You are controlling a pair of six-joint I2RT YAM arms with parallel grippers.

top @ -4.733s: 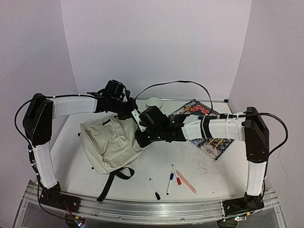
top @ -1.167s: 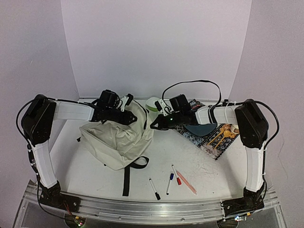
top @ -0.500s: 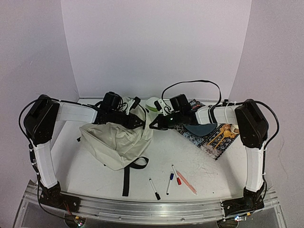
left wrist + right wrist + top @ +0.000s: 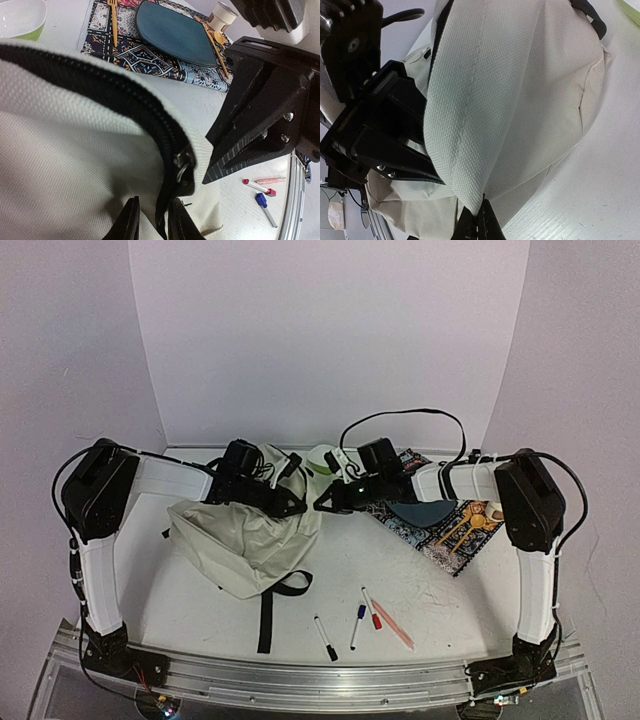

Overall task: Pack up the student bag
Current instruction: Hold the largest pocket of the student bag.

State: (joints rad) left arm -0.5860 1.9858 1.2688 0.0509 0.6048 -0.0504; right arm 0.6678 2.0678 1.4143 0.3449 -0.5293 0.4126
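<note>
Top external, student bag [image 4: 245, 540] left, pens [image 4: 371, 613] front-right

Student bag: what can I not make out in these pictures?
- Inside of the student bag: no view looks in; fabric covers it.
- Left wrist view: whether the left gripper pinches the zipper; the bottom edge cuts its fingers.
- Top view: what the right gripper pinches; its own body hides that.

Patterned placemat [image 4: 447, 537], blue plate [image 4: 420, 512] and gold fork [image 4: 114, 20] on it, white bowl [image 4: 322, 458] left of it, three markers [image 4: 357, 626] in front.
</note>
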